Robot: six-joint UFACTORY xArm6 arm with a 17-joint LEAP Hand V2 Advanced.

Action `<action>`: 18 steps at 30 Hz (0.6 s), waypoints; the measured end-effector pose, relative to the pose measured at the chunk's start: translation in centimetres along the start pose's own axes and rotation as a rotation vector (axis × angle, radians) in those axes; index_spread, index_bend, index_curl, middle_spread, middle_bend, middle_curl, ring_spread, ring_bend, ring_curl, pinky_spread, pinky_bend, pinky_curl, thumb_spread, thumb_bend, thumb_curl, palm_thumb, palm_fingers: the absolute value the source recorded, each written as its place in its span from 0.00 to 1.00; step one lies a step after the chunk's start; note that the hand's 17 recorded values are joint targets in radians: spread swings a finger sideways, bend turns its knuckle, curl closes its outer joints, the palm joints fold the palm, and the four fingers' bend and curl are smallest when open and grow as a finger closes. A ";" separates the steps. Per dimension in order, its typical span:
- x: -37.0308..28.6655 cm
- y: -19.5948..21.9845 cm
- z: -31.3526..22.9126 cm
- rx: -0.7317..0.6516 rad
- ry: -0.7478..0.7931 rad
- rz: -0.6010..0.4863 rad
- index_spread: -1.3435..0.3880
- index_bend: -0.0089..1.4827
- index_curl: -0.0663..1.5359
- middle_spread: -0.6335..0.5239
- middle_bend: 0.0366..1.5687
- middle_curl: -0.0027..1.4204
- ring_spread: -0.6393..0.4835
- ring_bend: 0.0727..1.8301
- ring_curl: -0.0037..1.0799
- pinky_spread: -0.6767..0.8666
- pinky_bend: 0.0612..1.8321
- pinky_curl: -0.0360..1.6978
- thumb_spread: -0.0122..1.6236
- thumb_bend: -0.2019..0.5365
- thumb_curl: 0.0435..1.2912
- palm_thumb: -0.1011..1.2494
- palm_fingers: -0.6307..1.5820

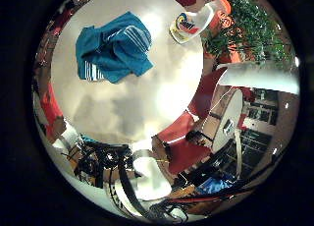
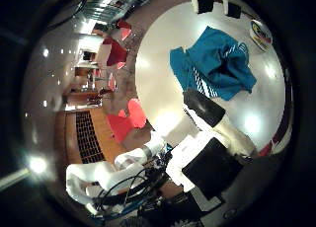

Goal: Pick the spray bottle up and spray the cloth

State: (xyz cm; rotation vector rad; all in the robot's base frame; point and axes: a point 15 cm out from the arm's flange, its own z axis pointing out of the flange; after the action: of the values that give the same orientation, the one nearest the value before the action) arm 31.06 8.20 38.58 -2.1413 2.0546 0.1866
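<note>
- The round white tabletop [image 1: 147,88] is below my palm and fills less than half of what I see; its far rim is cut off at the edge of the little-finger-side view.
- The cloth [image 1: 114,48], teal with white stripes, lies crumpled in a heap on the tabletop, so I cannot make out its full shape or its underside.
- My hand [image 2: 212,138] hangs above the tabletop, clear of everything on it. My fingers [image 2: 207,108] look fairly straight and hold nothing, though only parts of them show at the edges of the thumb-side view, so I cannot see their tips well.
- The spray bottle [image 1: 192,22], white with a coloured label, sits on the tabletop near the rim, at about two o'clock from the cloth in the little-finger-side view and well apart from it. Its nozzle end runs into the view's edge, and I cannot tell whether it stands or lies.
- Red chairs [image 1: 184,147] stand around the tabletop, partly hidden beneath its rim.
</note>
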 end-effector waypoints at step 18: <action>13.4 1.0 -8.3 0.523 -0.099 0.270 0.59 0.12 0.27 0.52 0.23 0.30 0.63 0.27 0.30 0.71 0.12 0.23 0.71 0.24 0.17 0.43 0.47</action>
State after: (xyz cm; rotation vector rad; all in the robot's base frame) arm 30.49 -6.65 43.89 -1.5198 2.0419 -0.1904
